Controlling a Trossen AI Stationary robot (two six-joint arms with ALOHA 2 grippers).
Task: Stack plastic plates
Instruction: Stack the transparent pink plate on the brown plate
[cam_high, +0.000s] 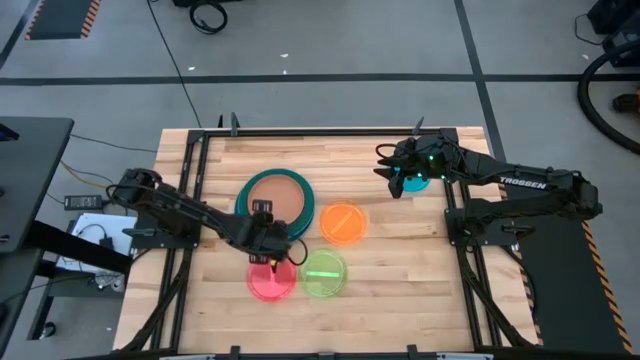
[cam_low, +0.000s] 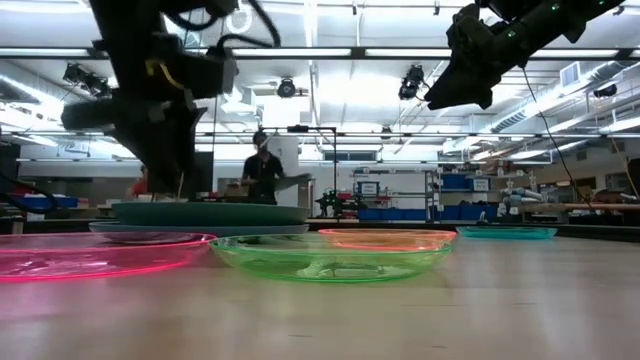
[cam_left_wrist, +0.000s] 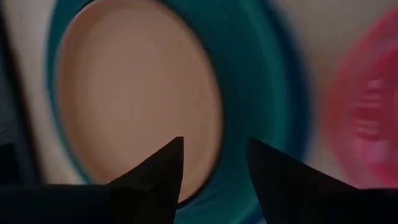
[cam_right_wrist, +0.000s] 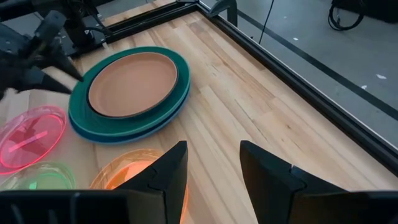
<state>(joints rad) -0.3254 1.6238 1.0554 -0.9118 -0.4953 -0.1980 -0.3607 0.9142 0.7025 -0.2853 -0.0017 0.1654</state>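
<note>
A stack of large plates sits left of the table's middle: the brown plate (cam_high: 276, 197) lies on a teal plate (cam_right_wrist: 180, 74), with a blue rim (cam_right_wrist: 124, 134) under that. The orange plate (cam_high: 343, 223), the green plate (cam_high: 323, 272) and the pink plate (cam_high: 271, 279) lie flat on the wood toward the near side. The cyan plate (cam_high: 415, 183) lies under my right gripper (cam_high: 395, 175), which is open and raised (cam_low: 455, 90). My left gripper (cam_high: 268, 248) is open between the stack and the pink plate. Its wrist view (cam_left_wrist: 215, 142) looks onto the brown plate (cam_left_wrist: 137, 99).
A black metal frame (cam_high: 200, 150) runs along the table's edges. Bare wood (cam_high: 400, 290) lies to the right of the green plate and along the near edge. A person (cam_low: 262, 170) stands in the room beyond the table.
</note>
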